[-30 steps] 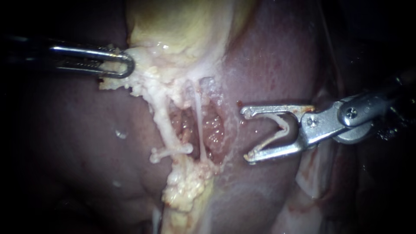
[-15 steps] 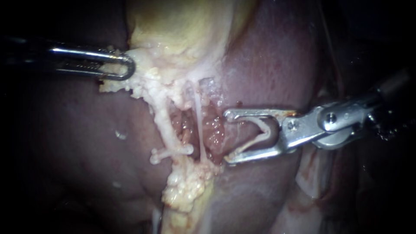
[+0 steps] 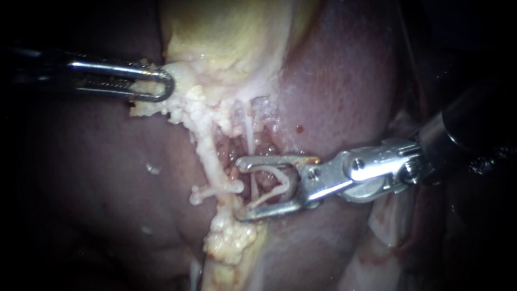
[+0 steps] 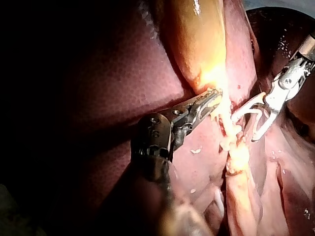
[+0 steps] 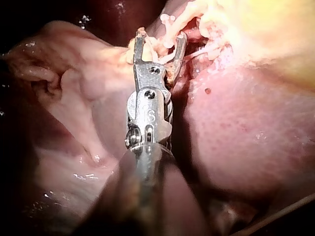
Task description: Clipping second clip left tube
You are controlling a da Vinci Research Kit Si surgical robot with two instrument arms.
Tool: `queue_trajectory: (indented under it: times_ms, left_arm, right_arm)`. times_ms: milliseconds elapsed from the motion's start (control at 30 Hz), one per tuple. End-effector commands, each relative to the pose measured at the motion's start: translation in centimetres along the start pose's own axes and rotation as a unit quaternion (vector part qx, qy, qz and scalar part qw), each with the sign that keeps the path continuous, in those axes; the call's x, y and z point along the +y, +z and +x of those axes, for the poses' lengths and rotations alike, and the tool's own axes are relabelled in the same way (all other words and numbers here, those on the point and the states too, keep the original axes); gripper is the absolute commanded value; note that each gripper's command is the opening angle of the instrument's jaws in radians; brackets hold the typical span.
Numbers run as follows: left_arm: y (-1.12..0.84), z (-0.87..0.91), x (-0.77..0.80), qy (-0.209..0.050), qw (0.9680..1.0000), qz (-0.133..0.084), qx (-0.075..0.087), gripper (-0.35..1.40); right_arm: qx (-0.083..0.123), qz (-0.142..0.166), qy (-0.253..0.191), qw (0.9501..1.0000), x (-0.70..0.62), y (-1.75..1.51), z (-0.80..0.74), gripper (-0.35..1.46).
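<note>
White loaded clip [image 3: 284, 178] sits in the right pincer [image 3: 240, 188], which is spread wide. The left tube [image 3: 207, 156] lies just ahead of its tips, with a seated clip [image 3: 215, 189] across it. I judge the tube should sit deep inside, clear of the seated clip, before closing. The left pincer [image 3: 161, 86] grips tissue [image 3: 186, 102]. Whether the right tube [image 3: 249, 134] lies inside the right pincer is unclear.
</note>
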Motion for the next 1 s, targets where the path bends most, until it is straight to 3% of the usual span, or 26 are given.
queue_trajectory:
  times_ms: [33,300,1000]
  left_arm:
    - [0.00,0.00,0.00,0.000,1.0000,-0.001,0.000,-0.35]
    - [0.00,0.00,0.00,0.000,1.0000,-0.001,0.000,-0.35]
    - [0.03,-0.01,0.01,0.001,1.0000,-0.001,-0.001,-0.35]
  right_arm:
    - [0.000,0.000,-0.001,1.0000,0.01,0.03,0.00,0.49]
    - [0.000,0.018,0.004,0.9998,0.06,0.17,0.01,0.48]
    - [0.032,0.052,0.025,0.9978,0.23,0.71,-0.05,0.46]
